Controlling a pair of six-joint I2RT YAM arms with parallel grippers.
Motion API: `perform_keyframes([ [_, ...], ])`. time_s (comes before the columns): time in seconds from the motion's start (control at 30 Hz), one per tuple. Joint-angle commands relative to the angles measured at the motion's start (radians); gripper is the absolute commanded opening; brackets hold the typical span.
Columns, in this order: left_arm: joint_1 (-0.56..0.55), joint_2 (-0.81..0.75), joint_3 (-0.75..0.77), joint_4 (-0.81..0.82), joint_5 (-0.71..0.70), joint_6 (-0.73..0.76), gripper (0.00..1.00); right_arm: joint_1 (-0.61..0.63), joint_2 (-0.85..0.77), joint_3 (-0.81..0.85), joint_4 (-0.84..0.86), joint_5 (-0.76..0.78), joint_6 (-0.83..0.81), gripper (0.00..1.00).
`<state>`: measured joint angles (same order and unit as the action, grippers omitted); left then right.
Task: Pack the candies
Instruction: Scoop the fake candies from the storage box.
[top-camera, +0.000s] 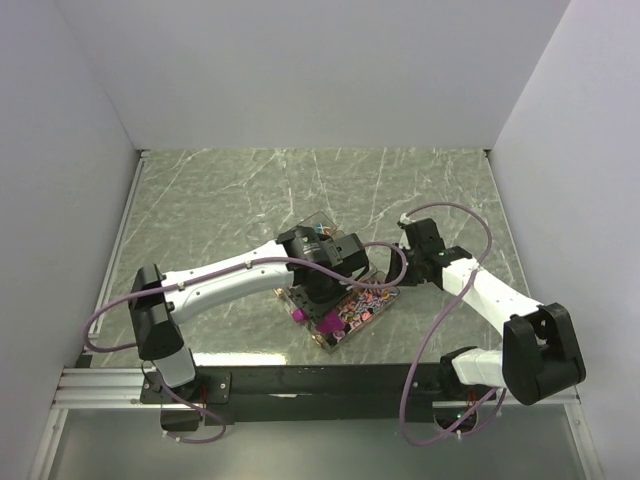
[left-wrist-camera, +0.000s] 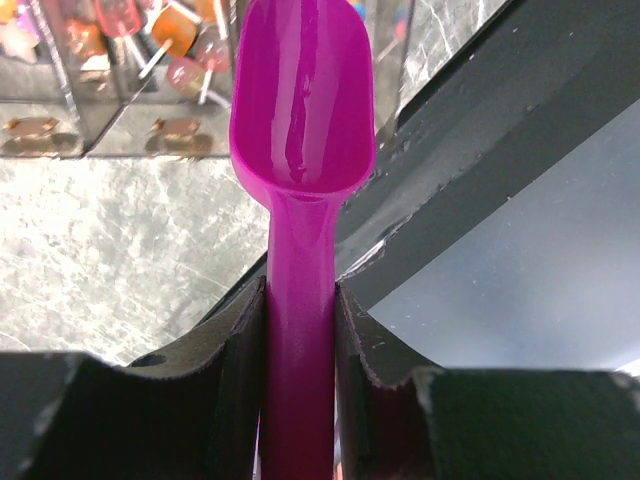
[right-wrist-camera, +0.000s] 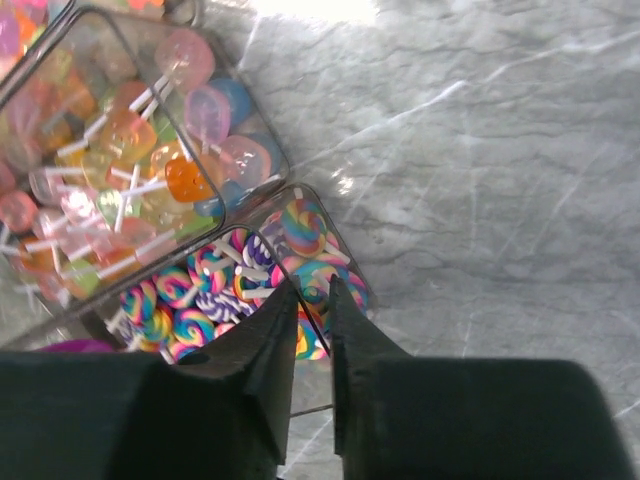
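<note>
Plainly, the left tool is clamped tight on the handle of the magenta scoop, whose bowl points toward the clear box just beyond it. The right tool has its jaws standing a narrow slit apart, astride the rim of that box; whether they pinch it I cannot tell. The candies lie inside the box, pastel ones in one compartment and swirled ones in the next. The box sits on the marbled worktop.

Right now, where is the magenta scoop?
Left wrist view: the scoop is clamped by its handle in the left gripper, its empty bowl pointing at the clear candy box ahead.
</note>
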<state>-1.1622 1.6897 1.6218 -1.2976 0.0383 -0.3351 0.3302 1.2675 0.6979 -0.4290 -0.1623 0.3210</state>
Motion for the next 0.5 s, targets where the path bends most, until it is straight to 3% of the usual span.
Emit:
perform_keyframes([
  [0.0,-0.007,0.022,0.047,-0.028,0.018,0.027,0.01,0.024,0.016,0.005,0.021,0.027,-0.002,0.13],
  [0.17,-0.01,0.044,0.03,-0.023,0.031,0.025,0.01,0.053,0.023,0.012,0.024,0.05,0.0,0.01],
  [0.47,-0.028,0.116,0.043,-0.019,-0.009,0.034,0.01,0.086,0.015,0.014,0.026,0.078,-0.008,0.0],
])
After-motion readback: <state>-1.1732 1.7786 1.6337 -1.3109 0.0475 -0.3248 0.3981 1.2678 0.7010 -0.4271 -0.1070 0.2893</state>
